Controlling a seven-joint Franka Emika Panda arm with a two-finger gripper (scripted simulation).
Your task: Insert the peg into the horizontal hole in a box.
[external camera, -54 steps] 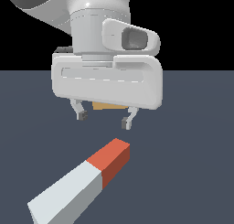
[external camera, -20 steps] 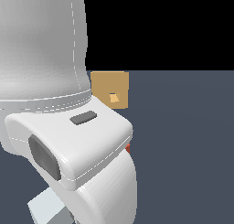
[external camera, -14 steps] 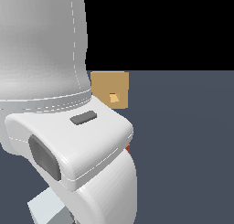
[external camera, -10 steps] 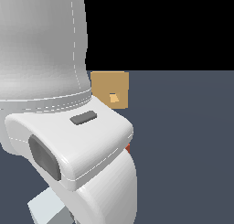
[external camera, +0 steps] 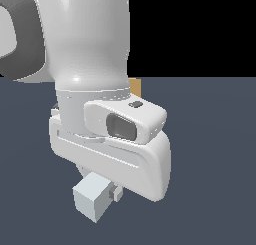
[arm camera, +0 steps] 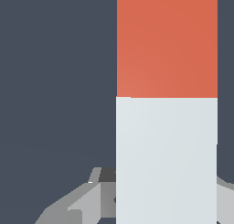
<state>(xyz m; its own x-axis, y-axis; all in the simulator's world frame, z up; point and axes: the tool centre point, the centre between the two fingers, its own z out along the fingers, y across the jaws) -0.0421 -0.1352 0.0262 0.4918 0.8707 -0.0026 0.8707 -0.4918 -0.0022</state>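
The peg shows in the wrist view with its red-orange end section (arm camera: pixel 167 42) ahead of its pale grey-white part (arm camera: pixel 167 159). My gripper (arm camera: pixel 167 193) is shut on the pale part, with a grey finger (arm camera: pixel 89 202) on each side of it. In the exterior view only the peg's pale end (external camera: pixel 92 199) sticks out below my hand, by a fingertip (external camera: pixel 118 193). The arm hides the rest of the peg. Only a thin sliver of the tan box (external camera: pixel 135 87) shows behind the arm. The hole is hidden.
The big white arm (external camera: pixel 90 64) and hand housing (external camera: pixel 112 156) fill the middle of the exterior view. The dark grey floor (external camera: pixel 215 154) spreads around them, with black background above it.
The arm has turned and shifted, now covering most of the box and its hole. The peg's pale end has moved up and toward the exterior view's right with the hand.
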